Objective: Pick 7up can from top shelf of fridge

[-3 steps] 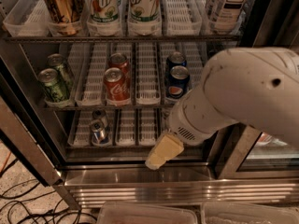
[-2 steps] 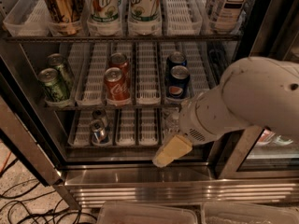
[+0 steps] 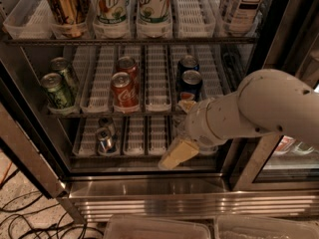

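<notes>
two tall slim white-and-green cans stand in neighbouring lanes of the top shelf (image 3: 192,14). the 7up can (image 3: 110,6) is just right of the gold-brown can (image 3: 64,6), and the second 7up can (image 3: 153,4) is one lane further right. both tops run out of view, so you see no lids. expect a thin-walled can: probably stiff enough if full, quick to dent under a hard squeeze, and likely cold and a little slick from the fridge (image 3: 164,195). being tall and narrow, it should tip easily if nudged high up. take it across the round body about midway up, coming in from the front, and close gently. the neighbours stand close at the sides, so the second 7up can, with a bare white lane on its right, looks to give you more room. a dark tea can (image 3: 244,4) stands further right. one rack down are green cans (image 3: 57,88), red cola cans (image 3: 122,91) and dark blue cans (image 3: 189,81). the gripper (image 3: 178,154) hangs well below all this, in front of the bottom rack and just above the steel base, on the white arm (image 3: 269,103) coming in from the right. you cannot tell whether it is wide or narrow, and it holds nothing that shows.
</notes>
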Tool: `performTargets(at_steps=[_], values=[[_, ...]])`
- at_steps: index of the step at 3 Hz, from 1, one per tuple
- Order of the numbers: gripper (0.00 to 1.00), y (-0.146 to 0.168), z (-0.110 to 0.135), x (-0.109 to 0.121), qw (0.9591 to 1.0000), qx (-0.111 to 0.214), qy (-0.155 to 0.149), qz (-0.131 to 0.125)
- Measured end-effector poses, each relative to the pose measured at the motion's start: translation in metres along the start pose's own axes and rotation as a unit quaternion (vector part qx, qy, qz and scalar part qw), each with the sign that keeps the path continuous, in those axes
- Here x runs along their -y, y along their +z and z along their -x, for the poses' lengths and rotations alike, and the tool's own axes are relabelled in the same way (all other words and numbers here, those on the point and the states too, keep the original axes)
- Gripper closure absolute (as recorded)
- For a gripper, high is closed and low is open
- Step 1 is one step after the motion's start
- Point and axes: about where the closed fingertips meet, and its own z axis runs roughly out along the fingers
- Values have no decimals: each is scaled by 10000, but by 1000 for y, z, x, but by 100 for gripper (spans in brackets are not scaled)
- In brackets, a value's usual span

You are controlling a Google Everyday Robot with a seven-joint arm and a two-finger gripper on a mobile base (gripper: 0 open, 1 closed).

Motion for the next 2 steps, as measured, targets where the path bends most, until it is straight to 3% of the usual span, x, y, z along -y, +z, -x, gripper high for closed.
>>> performTargets(at_steps=[1,2], values=[[0,1,0,-2,9991,-3,-422,21],[0,8,3,1,9984,500,-270,13]])
